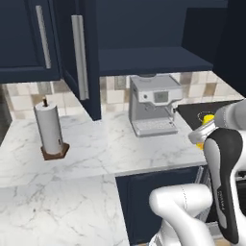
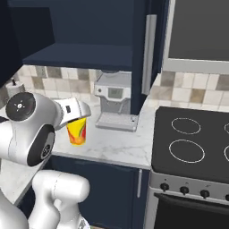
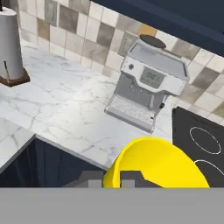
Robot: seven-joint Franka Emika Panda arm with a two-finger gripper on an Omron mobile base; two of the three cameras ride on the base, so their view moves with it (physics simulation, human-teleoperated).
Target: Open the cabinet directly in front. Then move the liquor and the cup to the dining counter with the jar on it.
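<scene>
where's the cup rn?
The cup is held in the claw, in the air above the marble worktop's front edge, left of the espresso machine in the right base view.

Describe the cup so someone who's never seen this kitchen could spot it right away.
Find the grey coffee machine on the marble worktop left of the black stove. In front of it, the robot's white arm holds a small tumbler in its claw. That cup is bright yellow with a red-orange mark, the only vivid thing among grey, white and navy.
</scene>
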